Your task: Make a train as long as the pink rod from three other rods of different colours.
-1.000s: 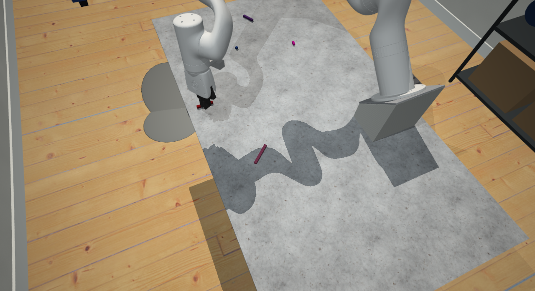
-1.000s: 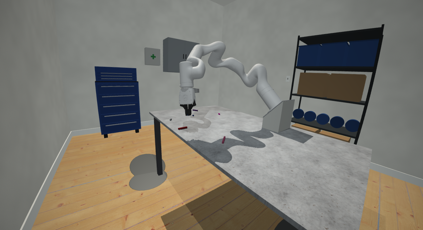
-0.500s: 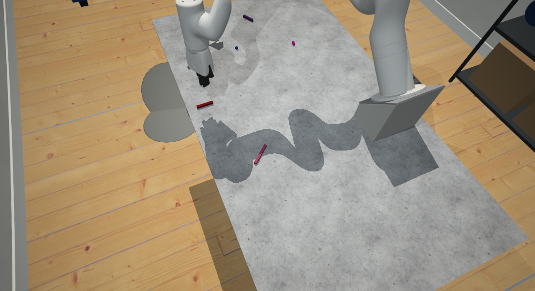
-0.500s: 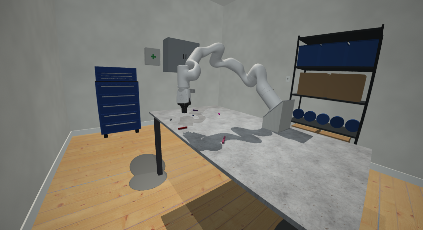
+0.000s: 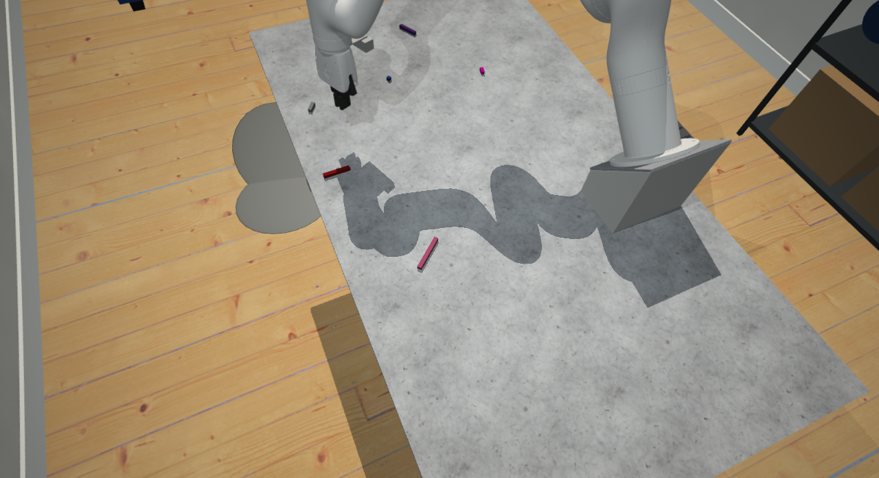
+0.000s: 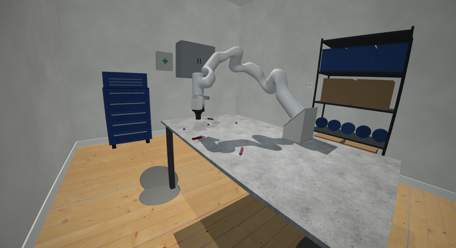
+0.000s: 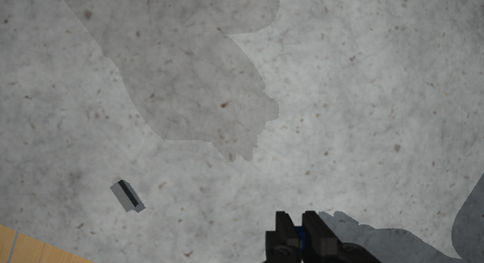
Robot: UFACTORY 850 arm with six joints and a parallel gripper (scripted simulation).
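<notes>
My gripper is shut on a blue rod, high above the table. The grey rod lies near the table's edge, to the left of the gripper. The red rod lies near the same edge. The pink rod lies further along the table. Another blue rod, the magenta rod and the purple rod lie apart beyond the gripper. No rods on the table touch.
The arm's wedge-shaped base stands on the opposite side of the table. The arm's shadow crosses the table between the red rod and the base. A shelf rack stands beyond the base, off the table.
</notes>
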